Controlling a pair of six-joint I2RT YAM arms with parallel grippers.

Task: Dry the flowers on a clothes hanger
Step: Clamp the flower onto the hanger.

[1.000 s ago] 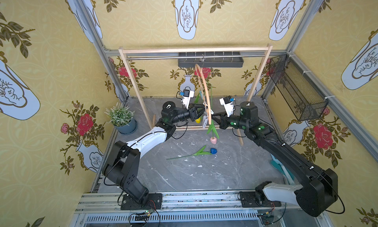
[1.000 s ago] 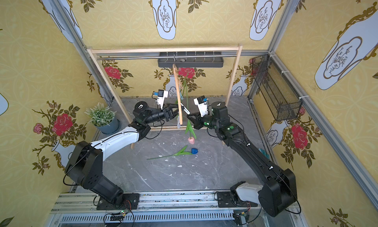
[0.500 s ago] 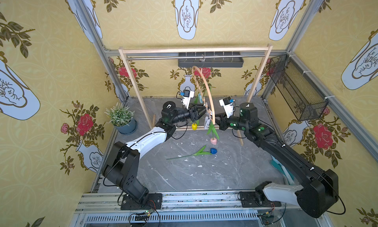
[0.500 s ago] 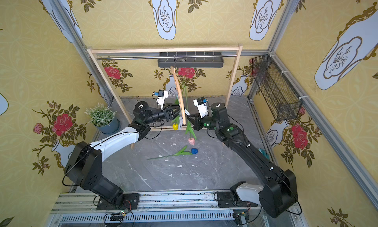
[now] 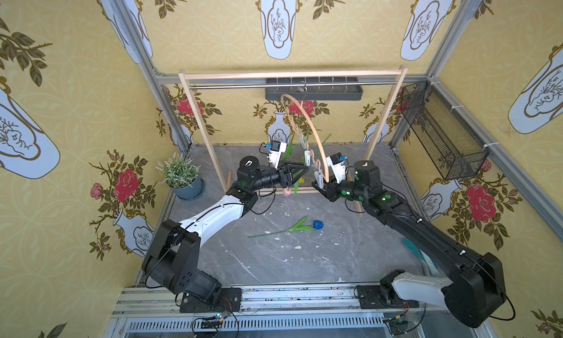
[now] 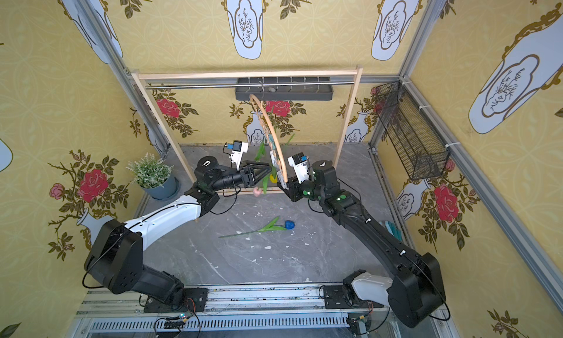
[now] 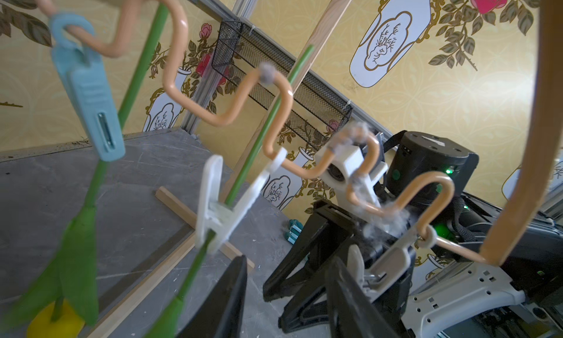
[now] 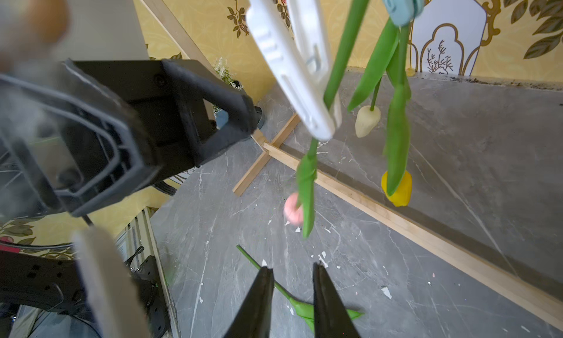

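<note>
The clothes hanger, an arched light-wood piece with a wavy lower bar, hangs by its hook from the rail of a wooden rack at the back of the counter; both top views show it nearly edge-on. Three flowers hang head down from its pegs: the white tulip, the yellow tulip below a light-blue peg, and the pink tulip, whose stem is clamped in a white peg. The blue tulip lies flat on the counter in open ground between the two arms, well apart from the rack. The end peg carries no stem and sits just beside the right claw, whose jaws stand slightly parted and hold nothing. The left claw is spread and empty, just beside the pink tulip's stem. The claws face each other across the hanger's lower end, with little room between them. The rack's foot bar crosses the counter below the hanging heads. A potted plant stands beside the rack's left post, and a wire basket hangs on the right wall.
</note>
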